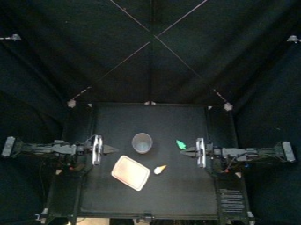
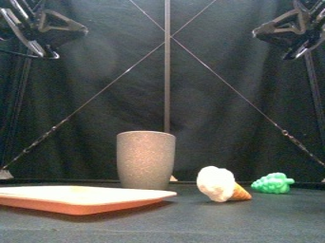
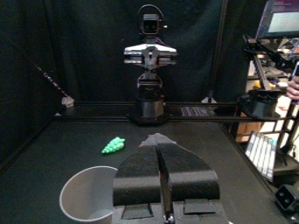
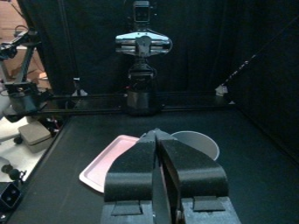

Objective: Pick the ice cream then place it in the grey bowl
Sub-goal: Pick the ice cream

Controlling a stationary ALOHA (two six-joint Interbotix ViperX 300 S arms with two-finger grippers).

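Tabletop (image 1: 118, 119): pink tray (image 2: 76, 198), grey cup (image 2: 146, 157), then ice cream (image 2: 222, 183), laid on its side just right of the tray. Left claw (image 3: 162, 144) and right claw (image 4: 160, 138) are closed, nothing held. The right claw should be opened wide and lowered across the cone.
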